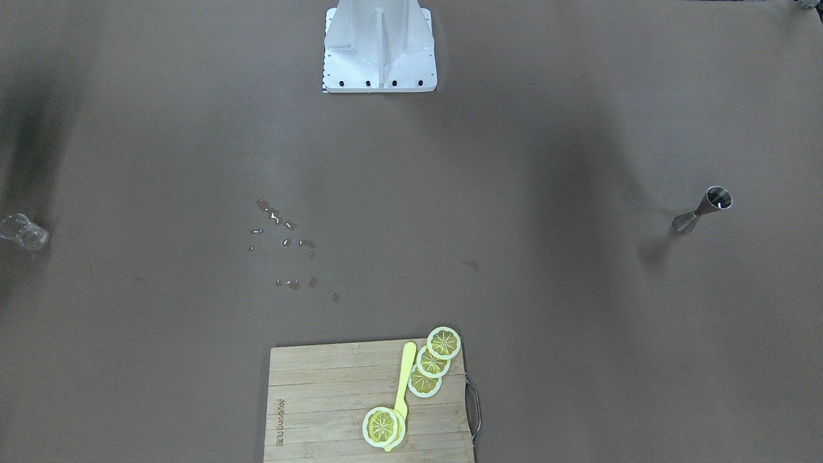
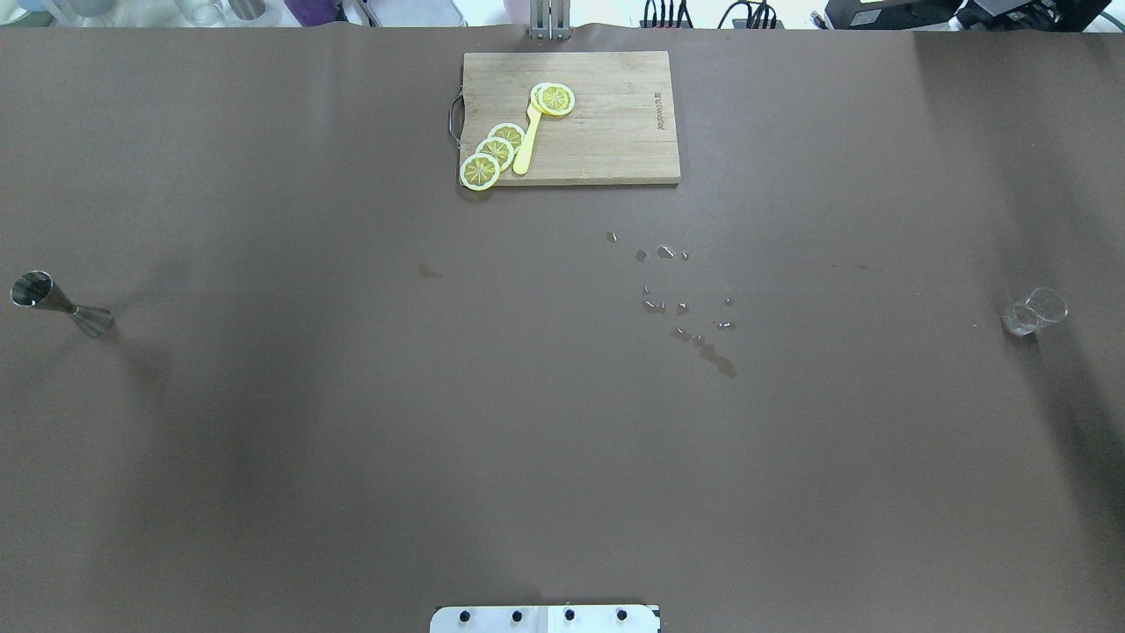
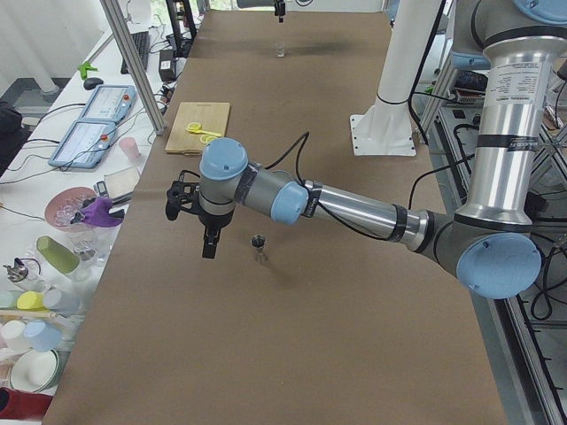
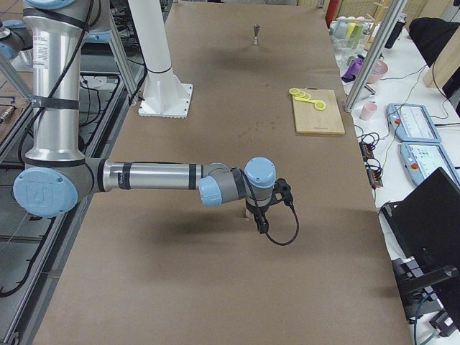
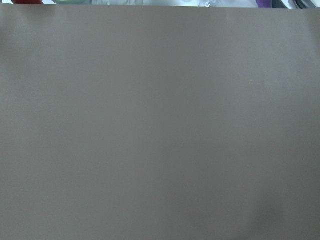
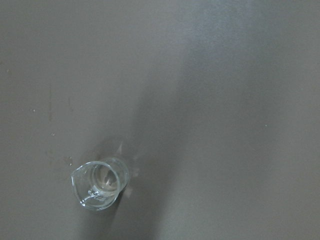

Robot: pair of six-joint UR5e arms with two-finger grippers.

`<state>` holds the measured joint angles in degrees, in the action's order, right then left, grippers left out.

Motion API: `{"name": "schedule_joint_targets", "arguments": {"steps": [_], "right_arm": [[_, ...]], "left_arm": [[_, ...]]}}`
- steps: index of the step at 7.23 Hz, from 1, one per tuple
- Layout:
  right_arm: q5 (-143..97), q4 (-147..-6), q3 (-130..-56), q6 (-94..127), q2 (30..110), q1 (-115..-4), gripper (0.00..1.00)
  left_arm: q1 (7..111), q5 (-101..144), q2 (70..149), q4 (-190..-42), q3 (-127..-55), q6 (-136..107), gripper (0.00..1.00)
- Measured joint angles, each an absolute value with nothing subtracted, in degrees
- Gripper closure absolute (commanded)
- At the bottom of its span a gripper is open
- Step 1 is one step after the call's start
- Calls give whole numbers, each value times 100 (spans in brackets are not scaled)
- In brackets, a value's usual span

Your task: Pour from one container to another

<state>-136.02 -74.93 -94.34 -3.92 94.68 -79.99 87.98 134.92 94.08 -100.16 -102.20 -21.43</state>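
Note:
A steel jigger (image 2: 53,303) stands upright near the table's left end, also seen in the front view (image 1: 704,211). A small clear glass beaker (image 2: 1035,311) stands near the right end and shows from above in the right wrist view (image 6: 100,184). My left gripper (image 3: 208,251) hangs above the table beside the jigger (image 3: 259,243), apart from it. My right gripper (image 4: 260,226) hovers over the beaker's spot. Both grippers show only in the side views, so I cannot tell whether they are open or shut. The left wrist view holds bare brown table and some items beyond its edge.
A wooden cutting board (image 2: 615,132) with lemon slices (image 2: 497,151) and a yellow utensil (image 2: 526,145) lies at the far middle edge. Spilled droplets (image 2: 685,308) dot the table right of centre. The robot's white base (image 1: 379,48) stands on the near side.

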Motion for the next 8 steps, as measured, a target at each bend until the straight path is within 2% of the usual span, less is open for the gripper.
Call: {"name": "schedule_joint_targets", "arguments": {"steps": [5, 8], "right_arm": [[-13540, -7478, -9439, -2644, 9443, -7461, 0], [-13560, -7365, -9461, -3820, 9460, -7366, 0]], "left_arm": [[7577, 11947, 9306, -11185, -10970, -4178, 2], [6201, 10020, 8670, -12581, -11147, -5571, 2]]}}
